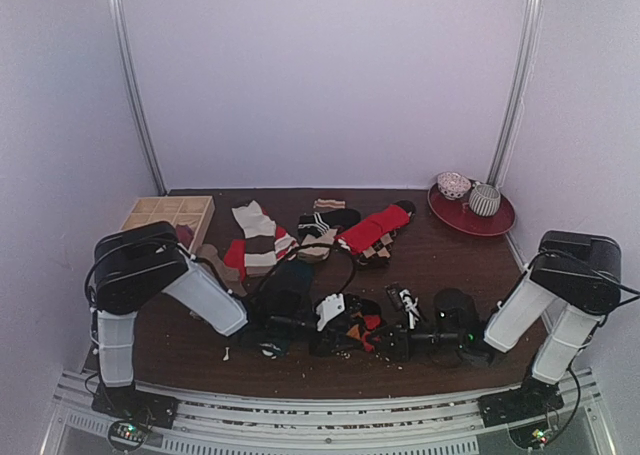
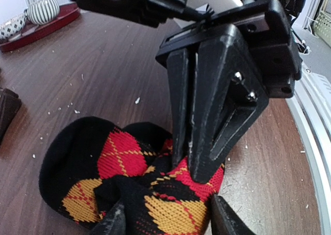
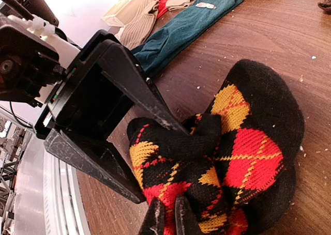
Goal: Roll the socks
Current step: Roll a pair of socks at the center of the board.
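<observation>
The black socks with red and orange argyle diamonds (image 1: 360, 327) lie bunched in a bundle on the brown table near the front, between both grippers. My left gripper (image 2: 170, 222) straddles the bundle (image 2: 124, 157), its two fingers pressed against its sides. My right gripper (image 3: 169, 219) is nearly closed, pinching a fold of the same bundle (image 3: 248, 152); in the left wrist view it (image 2: 189, 165) comes down from above. The left gripper (image 3: 160, 165) holds the bundle's other end. A plain dark teal sock (image 3: 191, 28) lies flat behind.
Several other socks (image 1: 320, 230) lie scattered mid-table. A wooden compartment box (image 1: 170, 215) stands at the back left. A red plate (image 1: 500, 225) with a bowl and a striped cup is at the back right. A black object (image 1: 455, 303) sits by the right arm.
</observation>
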You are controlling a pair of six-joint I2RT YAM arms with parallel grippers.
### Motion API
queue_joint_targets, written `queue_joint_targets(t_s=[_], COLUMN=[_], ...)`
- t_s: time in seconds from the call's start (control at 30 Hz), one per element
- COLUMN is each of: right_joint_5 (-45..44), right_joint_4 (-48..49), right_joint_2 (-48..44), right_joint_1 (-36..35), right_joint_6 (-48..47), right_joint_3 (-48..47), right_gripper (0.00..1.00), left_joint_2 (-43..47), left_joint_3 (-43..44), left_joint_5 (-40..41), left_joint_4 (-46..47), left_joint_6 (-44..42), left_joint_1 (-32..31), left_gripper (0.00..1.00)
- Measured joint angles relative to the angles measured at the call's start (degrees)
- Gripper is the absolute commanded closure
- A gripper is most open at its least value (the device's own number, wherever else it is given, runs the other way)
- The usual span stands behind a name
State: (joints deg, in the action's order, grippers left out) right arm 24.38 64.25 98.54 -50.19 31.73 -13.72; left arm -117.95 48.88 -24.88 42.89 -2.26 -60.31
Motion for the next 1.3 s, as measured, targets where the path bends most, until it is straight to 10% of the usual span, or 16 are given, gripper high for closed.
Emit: queue_joint_targets(t_s=[0.2,0.4,0.63,1.1,1.3], right_joint_5=[1.86,3.21,4.24,-5.38,-13.66], right_joint_4=[-3.23,-4.96,-6.97,-28.06,-28.52], right_joint_2=[-0.94,-1.31,-1.70,-19.28,-30.27], right_joint_1=[0.90,1.84,2.49,1.66,-3.78], right_joint_6=[-0.85,-1.84,-2.97,-19.71,-35.28], right_joint_3=[-1.18,-1.79,-2.62,-4.52,-1.53], right_gripper=[1.00,1.00,1.00,0.44,0.36], left_joint_2=[-0.07,0.00,0.31,0.74,0.33], left_joint_3=[1.75,2.45,1.99,-1.60,-0.68], left_joint_5=[-0.07,-1.07,-1.73,-5.51,-9.03], left_joint_4=[-4.22,-6.51,-6.60,-4.00,-6.99], left_joint_6=[1.07,2.23,4.87,17.03,17.90], left_joint_1=[0.00,0.39,0.55,0.52,0.46], left_gripper=[0.53,1.00,1.00,1.00,1.00])
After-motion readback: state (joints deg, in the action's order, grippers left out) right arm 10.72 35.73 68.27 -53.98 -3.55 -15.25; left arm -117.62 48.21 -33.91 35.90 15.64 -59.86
